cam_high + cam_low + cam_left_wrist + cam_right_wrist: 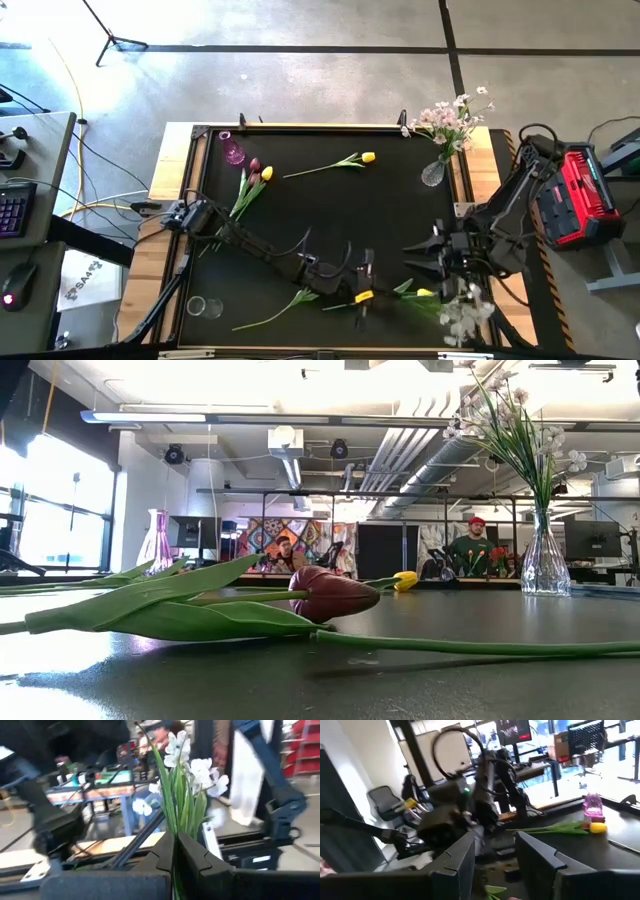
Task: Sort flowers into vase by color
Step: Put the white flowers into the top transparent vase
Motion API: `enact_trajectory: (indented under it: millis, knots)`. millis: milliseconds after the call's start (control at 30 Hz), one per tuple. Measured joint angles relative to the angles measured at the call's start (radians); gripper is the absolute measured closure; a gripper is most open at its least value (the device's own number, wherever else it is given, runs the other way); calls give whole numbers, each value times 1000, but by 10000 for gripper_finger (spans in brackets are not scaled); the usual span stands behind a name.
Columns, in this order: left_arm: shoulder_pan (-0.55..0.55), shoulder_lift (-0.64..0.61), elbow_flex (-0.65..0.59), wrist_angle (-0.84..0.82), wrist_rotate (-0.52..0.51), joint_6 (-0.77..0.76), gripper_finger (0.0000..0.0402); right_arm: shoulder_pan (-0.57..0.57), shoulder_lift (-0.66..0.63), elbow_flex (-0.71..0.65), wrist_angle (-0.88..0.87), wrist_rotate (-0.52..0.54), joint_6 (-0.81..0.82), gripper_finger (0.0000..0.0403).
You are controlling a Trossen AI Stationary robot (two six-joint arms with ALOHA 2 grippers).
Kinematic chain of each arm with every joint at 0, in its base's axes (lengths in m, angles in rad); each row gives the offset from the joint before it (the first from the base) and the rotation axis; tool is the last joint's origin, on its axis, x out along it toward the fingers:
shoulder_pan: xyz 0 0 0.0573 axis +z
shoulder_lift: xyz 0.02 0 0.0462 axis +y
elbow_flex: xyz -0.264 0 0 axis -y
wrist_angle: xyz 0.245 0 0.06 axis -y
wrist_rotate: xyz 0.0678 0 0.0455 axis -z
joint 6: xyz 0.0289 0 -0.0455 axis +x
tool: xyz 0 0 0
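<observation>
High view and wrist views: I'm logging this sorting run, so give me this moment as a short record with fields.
left pincer: shut on white blossom spray
right pincer: open, nothing between its fingers
clear vase: back right, holds pink-white blossoms
pink vase: back left, looks empty
loose on table: yellow tulip; red and yellow pair by the pink vase

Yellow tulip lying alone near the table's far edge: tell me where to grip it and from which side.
Take the yellow tulip by its bare stem, between leaves and cut end, straight down from above with fingers across it: it lies flat on the table, with open space around. Use the open right gripper, probably; the left gripper is shut on the white spray.
</observation>
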Motion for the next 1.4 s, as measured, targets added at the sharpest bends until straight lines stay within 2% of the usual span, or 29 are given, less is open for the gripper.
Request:
enact_trajectory:
  millis: [100, 267, 367, 467, 533, 667, 800, 900, 1033, 1200, 1400]
  knots:
    - [0, 0, 0, -13, -102, 0, 401, 29, 0, 0, 113, -2, -98, 272]
    - [11, 0, 0, -102, -373, -52, 401, 73, 0, 0, 317, 8, -302, 272]
    - [43, 0, 0, -214, -407, -145, 401, 82, 0, 0, 325, 61, -335, 272]
    - [86, 0, -1, -325, -353, -231, 401, 83, 0, 0, 275, 123, -321, 272]
    - [114, -1, -37, -297, -308, -251, 401, 83, 0, 0, 231, 161, -300, 272]
    - [174, -2, -174, -106, -211, -276, 401, 83, 0, 0, 108, 269, -205, 272]
    - [237, -10, -320, 145, -77, -353, 401, 83, 0, 0, -79, 330, -14, 272]
    - [274, -10, -429, 368, -8, -393, 401, 76, 1, 0, -238, 330, 180, 272]
    - [306, -10, -554, 640, 2, -414, 401, 36, 28, 0, -460, 277, 479, 272]
    - [330, -10, -658, 932, 35, -414, 401, -40, 123, 0, -589, 223, 747, 272]
    - [331, -30, -660, 953, 116, -385, 401, -149, 250, 0, -588, 237, 882, 267]
